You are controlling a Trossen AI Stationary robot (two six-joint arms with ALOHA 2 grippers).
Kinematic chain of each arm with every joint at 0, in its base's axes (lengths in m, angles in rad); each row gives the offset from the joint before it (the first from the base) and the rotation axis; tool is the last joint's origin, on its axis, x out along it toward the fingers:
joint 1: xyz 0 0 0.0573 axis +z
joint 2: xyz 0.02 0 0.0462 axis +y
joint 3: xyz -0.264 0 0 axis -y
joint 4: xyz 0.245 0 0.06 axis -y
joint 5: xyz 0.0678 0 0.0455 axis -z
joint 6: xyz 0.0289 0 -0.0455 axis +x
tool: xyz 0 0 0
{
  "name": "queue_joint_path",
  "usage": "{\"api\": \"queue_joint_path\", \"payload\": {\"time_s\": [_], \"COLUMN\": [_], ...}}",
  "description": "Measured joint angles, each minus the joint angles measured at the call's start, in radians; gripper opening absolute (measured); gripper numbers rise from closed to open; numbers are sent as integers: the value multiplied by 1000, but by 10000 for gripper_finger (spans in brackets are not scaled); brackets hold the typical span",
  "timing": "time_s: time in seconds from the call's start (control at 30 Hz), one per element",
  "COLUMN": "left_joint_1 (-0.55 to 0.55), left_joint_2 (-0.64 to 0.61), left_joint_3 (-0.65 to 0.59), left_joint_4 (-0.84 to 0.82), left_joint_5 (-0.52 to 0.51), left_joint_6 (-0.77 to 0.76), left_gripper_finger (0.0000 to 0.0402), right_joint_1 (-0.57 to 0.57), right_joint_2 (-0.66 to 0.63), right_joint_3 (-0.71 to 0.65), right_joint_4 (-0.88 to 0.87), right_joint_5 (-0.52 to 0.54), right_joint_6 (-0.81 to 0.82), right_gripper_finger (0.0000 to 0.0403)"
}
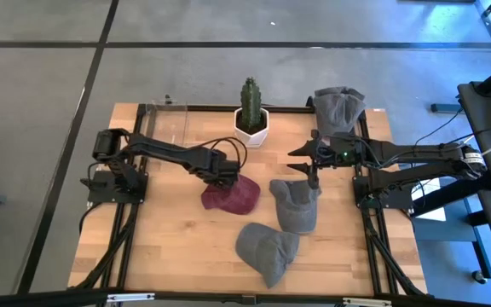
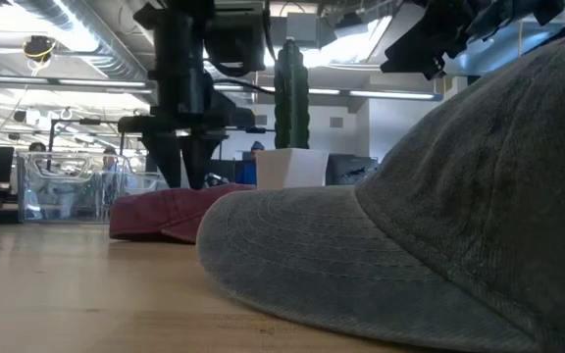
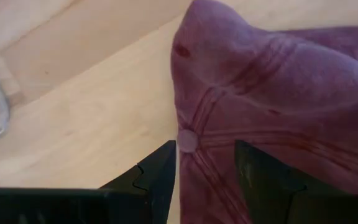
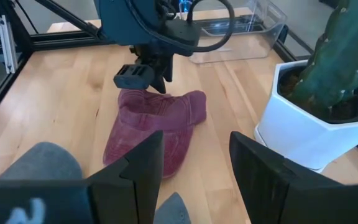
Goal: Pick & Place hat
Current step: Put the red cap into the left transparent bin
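A maroon cap point(image 1: 233, 196) lies on the wooden table with its crown up; it also shows in the right wrist view point(image 4: 154, 127) and the low view point(image 2: 165, 211). My left gripper point(image 1: 226, 176) stands over its far left part, open, with one finger on each side of the crown's top button point(image 3: 187, 140). My right gripper point(image 1: 310, 167) hovers open above the far edge of a grey cap point(image 1: 295, 206) and holds nothing. A second grey cap point(image 1: 267, 246) lies nearer the front edge, and a third point(image 1: 339, 107) lies at the far right. My left gripper comes at the maroon cap from above, pointing down. Its fingers point(image 3: 157, 177) straddle a ridge of the crown beside the button point(image 3: 187, 140), and the tips are at or just above the cloth point(image 2: 189, 186). Whether they press on it I cannot tell. The cap lies flat on the table.
A cactus in a white pot point(image 1: 250, 119) stands at the far middle of the table, close behind both grippers. A clear plastic box point(image 1: 164, 124) sits at the far left. Bare wood point(image 1: 169, 243) lies at the near left. The black frame rails point(image 1: 369, 230) run along the table's sides.
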Motion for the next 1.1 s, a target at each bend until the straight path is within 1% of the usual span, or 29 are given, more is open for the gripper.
{"api": "queue_joint_path", "payload": {"time_s": [0.1,0.17,0.3,0.43,0.53,0.63,0.7,0.87,1.1], "left_joint_1": [12,21,30,26,20,19,20,57,75], "left_joint_2": [0,0,0,0,0,0,-1,0,0], "left_joint_3": [0,0,0,0,0,-5,-37,-140,-205], "left_joint_4": [-2,-6,-10,-10,-14,-15,32,163,255], "left_joint_5": [32,53,59,10,-7,30,38,125,135], "left_joint_6": [-16,-19,-12,-39,-78,-76,-78,-100,-113], "left_gripper_finger": [162,173,220,266,281,282,280,271,250], "right_joint_1": [0,0,0,0,0,0,0,0,0], "right_joint_2": [0,0,0,0,0,0,0,0,0], "right_joint_3": [0,0,0,0,0,0,0,0,0], "right_joint_4": [-1,-1,-1,-2,-5,-5,-5,-5,-8], "right_joint_5": [0,0,0,0,0,0,0,0,1], "right_joint_6": [-4,-4,-5,-7,-7,-8,-8,-18,-35], "right_gripper_finger": [184,184,184,184,184,184,184,184,184]}}
